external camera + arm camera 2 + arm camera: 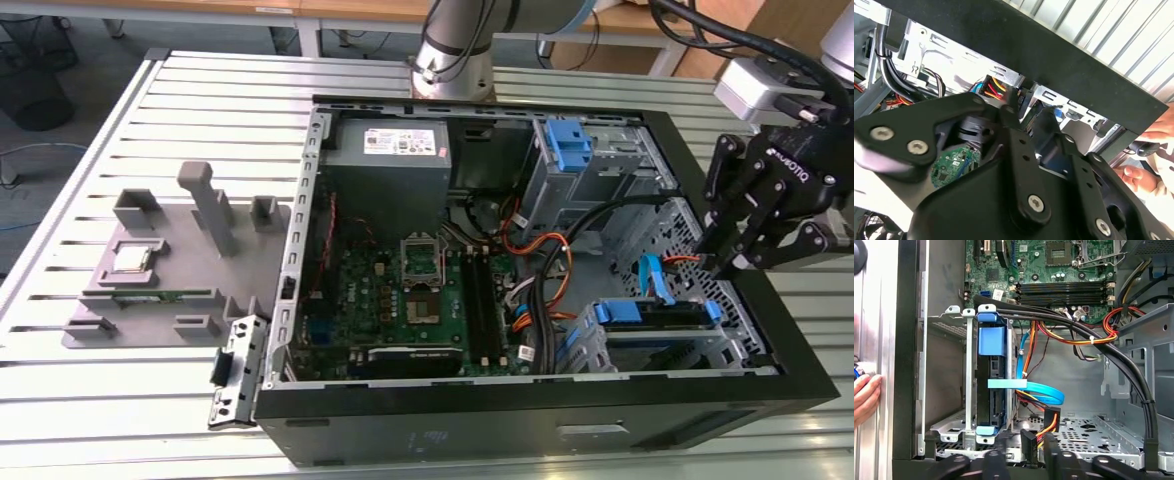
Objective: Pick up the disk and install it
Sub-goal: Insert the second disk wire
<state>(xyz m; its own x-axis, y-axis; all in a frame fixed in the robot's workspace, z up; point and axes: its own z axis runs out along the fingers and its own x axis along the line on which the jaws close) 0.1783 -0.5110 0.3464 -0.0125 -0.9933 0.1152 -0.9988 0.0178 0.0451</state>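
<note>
I see an open computer case lying on a slatted metal table, filling the centre and right of the exterior view. My gripper hangs at the right edge of that frame, over the case's right wall, above the drive bay; its black fingers point down, and they stand partly open; I cannot see anything held between them. The disk sits edge-up in the metal drive cage, left of centre in the first wrist view, its blue carrier frame showing at both ends; in the exterior view it lies at lower right inside the case. A light blue cable runs just beside the disk. The motherboard occupies the case's centre, the power supply its upper part. A grey fixture rests on the table at the frame's left. A person's hand touches the table at the first wrist view's left edge.
</note>
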